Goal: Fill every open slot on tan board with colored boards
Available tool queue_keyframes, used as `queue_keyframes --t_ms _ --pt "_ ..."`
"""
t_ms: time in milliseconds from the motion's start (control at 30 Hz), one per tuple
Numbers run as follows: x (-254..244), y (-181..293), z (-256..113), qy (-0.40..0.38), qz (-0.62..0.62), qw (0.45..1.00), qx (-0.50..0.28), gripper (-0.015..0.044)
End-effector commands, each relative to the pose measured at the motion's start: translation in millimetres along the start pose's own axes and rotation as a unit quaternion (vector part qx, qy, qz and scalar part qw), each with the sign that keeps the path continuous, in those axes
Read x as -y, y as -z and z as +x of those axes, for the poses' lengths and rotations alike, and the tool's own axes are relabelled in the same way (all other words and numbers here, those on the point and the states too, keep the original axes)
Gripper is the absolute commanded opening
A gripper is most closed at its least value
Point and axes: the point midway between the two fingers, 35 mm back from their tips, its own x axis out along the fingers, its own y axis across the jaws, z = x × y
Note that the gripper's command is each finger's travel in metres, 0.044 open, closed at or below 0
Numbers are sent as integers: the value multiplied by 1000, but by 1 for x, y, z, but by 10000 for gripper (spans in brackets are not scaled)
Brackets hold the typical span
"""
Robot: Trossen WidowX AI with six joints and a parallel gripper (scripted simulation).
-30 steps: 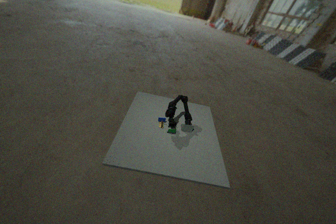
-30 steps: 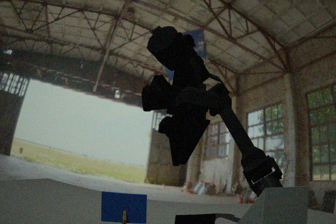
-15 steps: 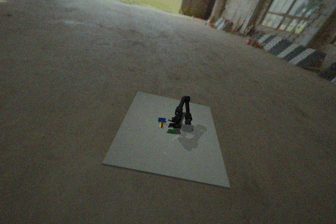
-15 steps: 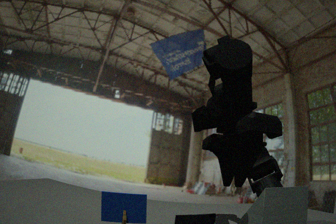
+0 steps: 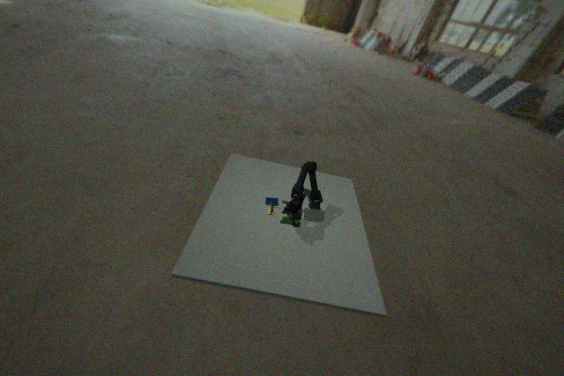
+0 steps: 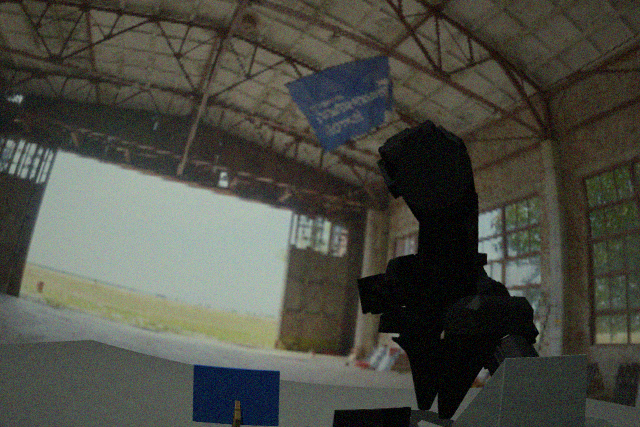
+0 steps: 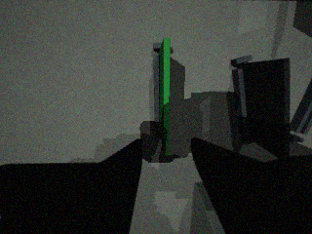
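Board (image 7: 166, 83) apparently in its holder (image 7: 156, 83).

black arm (image 5: 311, 176) (image 6: 447, 226) bent high at elbow; claw (image 5: 297, 222) (image 6: 432, 408) (image 7: 167, 143) pointing down, fingers parted.
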Motion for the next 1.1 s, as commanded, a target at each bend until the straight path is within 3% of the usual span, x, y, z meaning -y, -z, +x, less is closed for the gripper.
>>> queue_keyframes --t_ms 0,1067 --pt "1 1 6 3 -3 1000 0 186" --pt "3 1 57 4 -3 1000 0 186"
